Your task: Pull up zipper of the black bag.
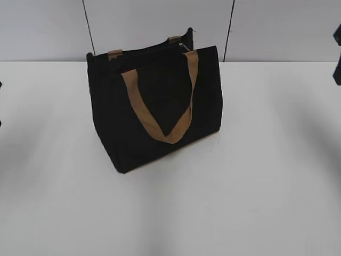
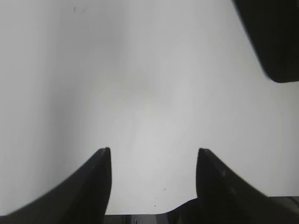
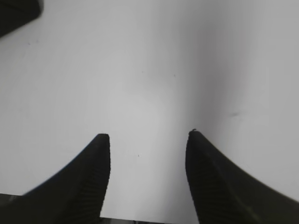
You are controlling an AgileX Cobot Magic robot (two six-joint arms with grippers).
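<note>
The black bag (image 1: 154, 112) stands upright at the middle of the white table, boxy, with a tan strap handle (image 1: 165, 106) hanging down its front. The zipper (image 1: 146, 52) runs along the top rim, and its small silver pull tab (image 1: 184, 47) sits near the right end. My left gripper (image 2: 154, 151) is open and empty over bare table, with a black corner of the bag (image 2: 275, 37) at the top right of its view. My right gripper (image 3: 147, 136) is open and empty too, with a black corner of the bag (image 3: 16, 11) at the top left. Both grippers are well apart from the bag.
The white table (image 1: 256, 186) spreads around the bag on all sides. A pale wall with two dark vertical seams (image 1: 89, 26) rises behind it. A dark arm part (image 1: 337, 53) shows at the right edge of the exterior view.
</note>
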